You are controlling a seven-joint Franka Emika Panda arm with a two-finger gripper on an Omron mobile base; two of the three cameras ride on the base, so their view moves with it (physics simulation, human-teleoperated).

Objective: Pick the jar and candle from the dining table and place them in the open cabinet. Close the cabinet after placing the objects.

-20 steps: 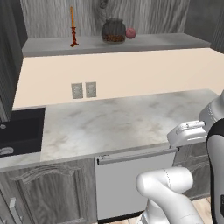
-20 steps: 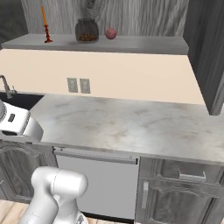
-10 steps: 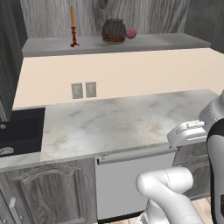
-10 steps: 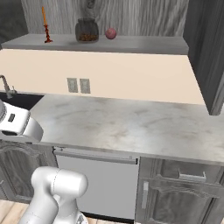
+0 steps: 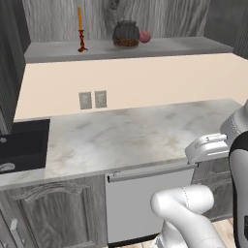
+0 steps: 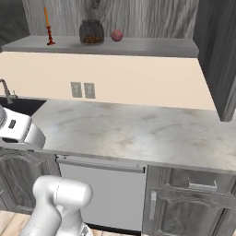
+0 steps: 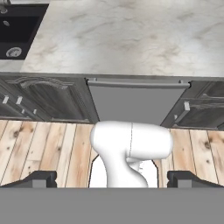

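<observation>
An orange candle [image 5: 80, 18] in a dark red holder, a brown-filled glass jar [image 5: 126, 35], a red ball [image 5: 145, 37], a white-grey marble counter [image 5: 131, 135], a black sink [image 5: 22, 147].

A red ball [image 5: 145, 37] sits above the marble counter [image 5: 135, 135] and black sink [image 5: 22, 145].

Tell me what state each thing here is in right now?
Orange taper candle: upright on the grey shelf, unlit.
Round glass jar: upright on that shelf.
Small red ball: resting beside the jar.
Hand: open, holding nothing.
Black sink: dry.
</observation>
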